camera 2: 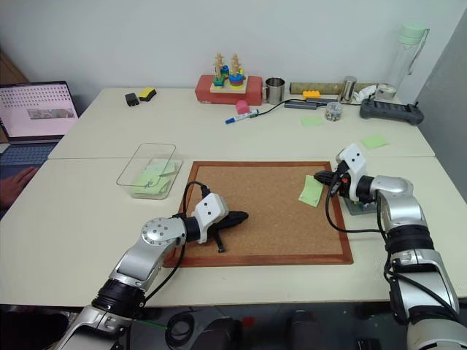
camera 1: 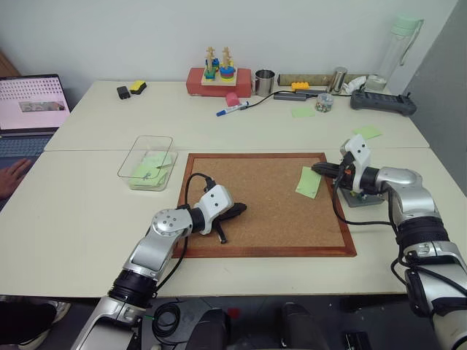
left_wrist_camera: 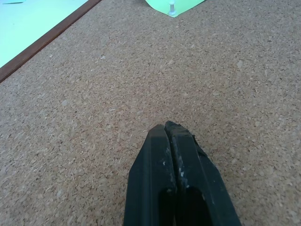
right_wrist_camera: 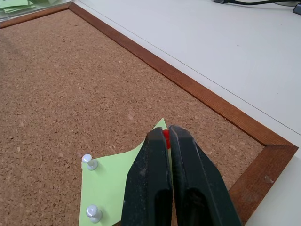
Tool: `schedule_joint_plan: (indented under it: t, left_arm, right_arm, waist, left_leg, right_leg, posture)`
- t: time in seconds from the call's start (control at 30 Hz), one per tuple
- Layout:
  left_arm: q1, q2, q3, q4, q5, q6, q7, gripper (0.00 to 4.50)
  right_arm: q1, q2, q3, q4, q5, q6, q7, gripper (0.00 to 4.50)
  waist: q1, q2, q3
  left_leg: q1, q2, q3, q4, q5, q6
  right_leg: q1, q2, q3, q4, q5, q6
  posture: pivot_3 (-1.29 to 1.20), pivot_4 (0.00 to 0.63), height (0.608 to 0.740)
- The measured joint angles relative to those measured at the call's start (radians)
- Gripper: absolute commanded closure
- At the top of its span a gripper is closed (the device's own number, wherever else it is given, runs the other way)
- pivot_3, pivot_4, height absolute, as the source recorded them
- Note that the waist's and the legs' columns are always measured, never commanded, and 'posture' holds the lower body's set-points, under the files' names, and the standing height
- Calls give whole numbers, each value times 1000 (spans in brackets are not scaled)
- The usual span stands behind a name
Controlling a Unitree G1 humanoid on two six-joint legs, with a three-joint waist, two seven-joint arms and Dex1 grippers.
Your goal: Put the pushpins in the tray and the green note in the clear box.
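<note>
I have the right gripper [right_wrist_camera: 165,134] clamped on a red pushpin [right_wrist_camera: 165,137] at the corner of the green note [camera 1: 309,182], which lies near the right edge of the corkboard [camera 1: 263,200]; the red head just peeps out between the black fingertips in the right wrist view. Two clear-headed pins [right_wrist_camera: 91,187] are in the note's other side, so the paper stays fastened to the cork for now. The left gripper [left_wrist_camera: 168,129] is fully closed on nothing and rests low over the bare cork near the board's front-left corner, well apart from the note. The grey tray [camera 1: 363,197] sits on the table just beside the board's right edge, partly hidden under my right wrist, and the clear box [camera 1: 148,162] stands off the board's rear-left corner with green notes already in it. To do this step well, I judge I should draw the pin straight out along its shaft, not sideways, so the paper does not tear or lift, then carry it the short way to the tray and lower it close before releasing, since such a small pin will bounce or roll.
</note>
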State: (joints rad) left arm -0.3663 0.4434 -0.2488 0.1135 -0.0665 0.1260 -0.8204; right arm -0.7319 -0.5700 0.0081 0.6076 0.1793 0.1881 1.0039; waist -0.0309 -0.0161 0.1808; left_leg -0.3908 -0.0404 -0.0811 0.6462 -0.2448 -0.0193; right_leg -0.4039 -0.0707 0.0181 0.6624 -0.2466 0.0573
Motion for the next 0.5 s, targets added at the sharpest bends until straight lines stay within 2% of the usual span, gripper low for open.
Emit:
schedule_joint_plan:
  t: [0.5]
  left_arm:
    - [5, 0, -3, -7, 1, 4, 0, 4500]
  right_arm:
    - [13, -10, -25, -61, 30, 89, 1, 4477]
  waist:
    - [0, 0, 0]
  left_leg:
    - [0, 0, 0, 0, 0, 0]
  right_leg:
    - [0, 0, 0, 0, 0, 0]
  posture:
    - [0, 150, 740]
